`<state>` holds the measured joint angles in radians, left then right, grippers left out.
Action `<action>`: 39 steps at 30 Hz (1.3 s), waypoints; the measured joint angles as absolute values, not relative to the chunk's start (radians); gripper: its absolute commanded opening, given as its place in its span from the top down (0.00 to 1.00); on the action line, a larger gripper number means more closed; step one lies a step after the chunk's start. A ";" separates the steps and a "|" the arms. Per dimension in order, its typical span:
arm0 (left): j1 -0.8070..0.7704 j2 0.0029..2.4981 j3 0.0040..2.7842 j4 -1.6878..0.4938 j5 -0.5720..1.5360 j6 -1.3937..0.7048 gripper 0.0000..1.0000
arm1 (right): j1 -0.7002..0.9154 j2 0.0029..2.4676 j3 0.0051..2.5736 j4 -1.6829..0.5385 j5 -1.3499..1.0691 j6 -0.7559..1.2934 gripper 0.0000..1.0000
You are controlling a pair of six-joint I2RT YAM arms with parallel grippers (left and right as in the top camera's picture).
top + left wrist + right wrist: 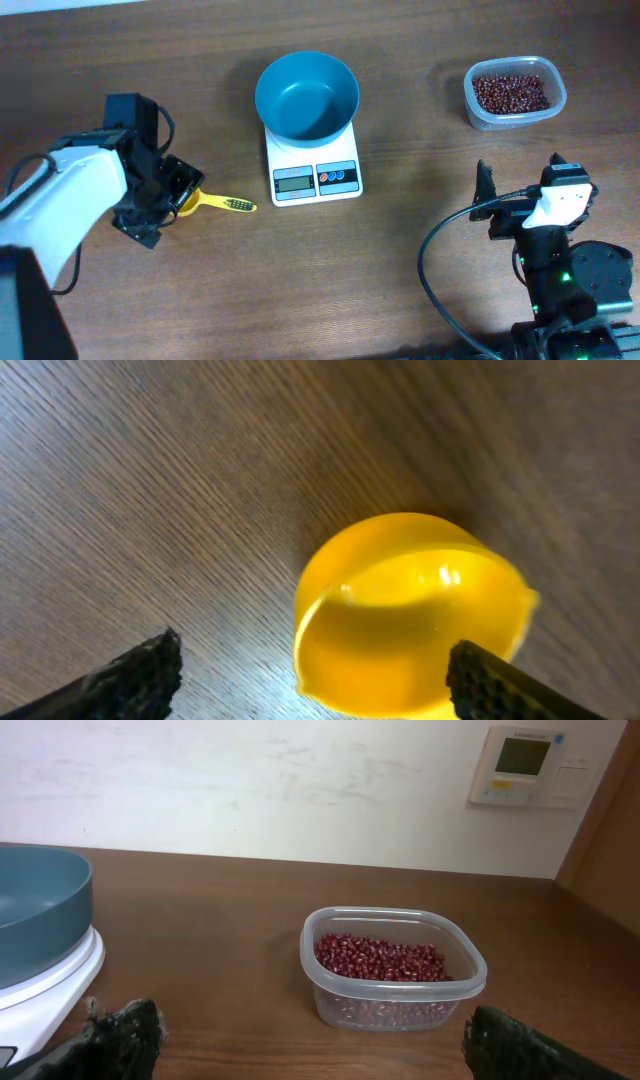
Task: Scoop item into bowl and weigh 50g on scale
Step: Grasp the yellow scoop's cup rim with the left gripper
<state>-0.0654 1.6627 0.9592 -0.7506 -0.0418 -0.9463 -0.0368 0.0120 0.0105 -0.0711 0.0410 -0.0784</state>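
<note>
The teal bowl [307,95] sits empty on the white scale [313,170] at the table's middle back. Small red-brown beans [511,92] fill a clear tub [480,113] at the back right. A yellow scoop [222,203] lies left of the scale. My left gripper [180,190] is down over the scoop's cup [410,615], open; one finger is beside the cup's rim, the other [130,678] stands apart on bare wood. My right gripper [520,185] hovers open and empty in front of the tub [393,982], with the bowl [40,910] at its left.
A wall with a white thermostat panel [520,765] rises behind the table. Black cable [440,270] loops by the right arm's base. Bare wood lies between the scale [50,985] and the tub.
</note>
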 measured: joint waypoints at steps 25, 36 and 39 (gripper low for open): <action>-0.065 1.728 0.957 -0.713 -0.042 -0.954 1.00 | -0.037 0.012 0.010 -0.071 0.041 -0.078 0.01; -0.065 1.722 0.957 -0.744 0.070 -0.955 1.00 | -0.037 0.012 0.010 -0.071 0.041 -0.078 0.01; -0.065 1.688 0.950 -0.793 0.143 -0.954 1.00 | -0.037 0.012 0.010 -0.071 0.041 -0.078 0.01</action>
<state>-0.0654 1.6878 0.9497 -0.7933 0.1429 -0.9543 -0.0368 0.0120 0.0105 -0.0711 0.0410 -0.0784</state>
